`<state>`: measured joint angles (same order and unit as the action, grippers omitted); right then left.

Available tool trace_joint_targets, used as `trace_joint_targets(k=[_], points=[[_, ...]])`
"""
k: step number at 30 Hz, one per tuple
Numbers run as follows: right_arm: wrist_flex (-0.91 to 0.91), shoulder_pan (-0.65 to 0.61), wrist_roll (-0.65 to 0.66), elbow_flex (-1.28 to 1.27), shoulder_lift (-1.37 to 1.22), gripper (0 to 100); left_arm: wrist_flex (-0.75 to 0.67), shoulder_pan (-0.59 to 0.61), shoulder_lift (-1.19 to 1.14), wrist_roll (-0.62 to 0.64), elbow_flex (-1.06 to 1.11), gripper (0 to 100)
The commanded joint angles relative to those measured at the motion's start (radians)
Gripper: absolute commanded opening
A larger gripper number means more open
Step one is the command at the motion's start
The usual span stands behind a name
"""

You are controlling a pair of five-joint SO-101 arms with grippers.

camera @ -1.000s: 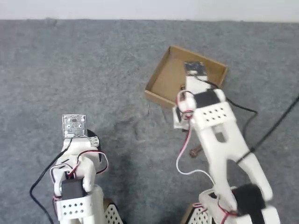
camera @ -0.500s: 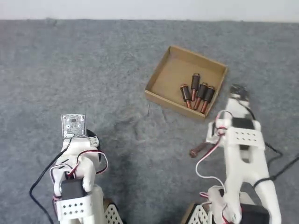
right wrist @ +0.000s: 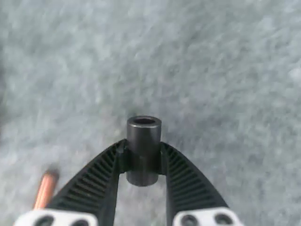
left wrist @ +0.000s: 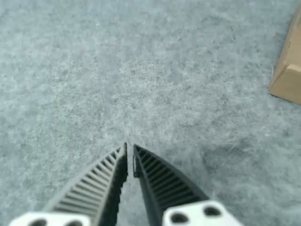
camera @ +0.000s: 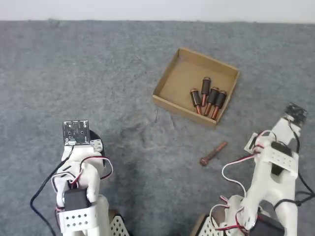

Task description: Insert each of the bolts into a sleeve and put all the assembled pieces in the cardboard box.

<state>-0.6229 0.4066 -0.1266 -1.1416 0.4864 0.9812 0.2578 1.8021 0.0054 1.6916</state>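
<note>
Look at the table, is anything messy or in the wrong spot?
One bolt lies alone on the grey mat, outside the cardboard box and without a sleeve. Four assembled pieces sit inside the box. The right gripper holds a black sleeve. Nothing looks spilled or broken.

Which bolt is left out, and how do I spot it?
Find the cardboard box on the grey carpet. Just outside it, one bolt lies alone on the carpet. It is bare copper; the four boxed pieces are partly black.
</note>
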Motion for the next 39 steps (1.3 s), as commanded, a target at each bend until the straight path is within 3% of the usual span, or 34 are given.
trace_joint_targets(k=[1,13,18,24,31,39], points=[[0.094,0.013,0.014,-0.005,0.051,3.8,-0.029,-0.003,0.015,-0.005,-0.053,2],[0.099,0.013,0.014,-0.006,0.051,3.8,0.084,-0.17,-0.031,0.0,-0.357,2],[0.099,0.013,0.014,-0.006,0.051,3.8,0.084,-0.172,-0.347,0.014,-0.576,2],[0.093,0.018,0.051,-0.008,0.051,3.8,0.084,-0.219,-0.727,0.16,-0.812,2],[0.093,0.018,0.081,-0.008,0.051,3.8,0.077,-0.474,-0.968,0.318,-0.915,2],[0.093,0.018,0.081,-0.009,0.05,3.8,0.044,-0.802,-1.224,0.339,-0.993,2]])
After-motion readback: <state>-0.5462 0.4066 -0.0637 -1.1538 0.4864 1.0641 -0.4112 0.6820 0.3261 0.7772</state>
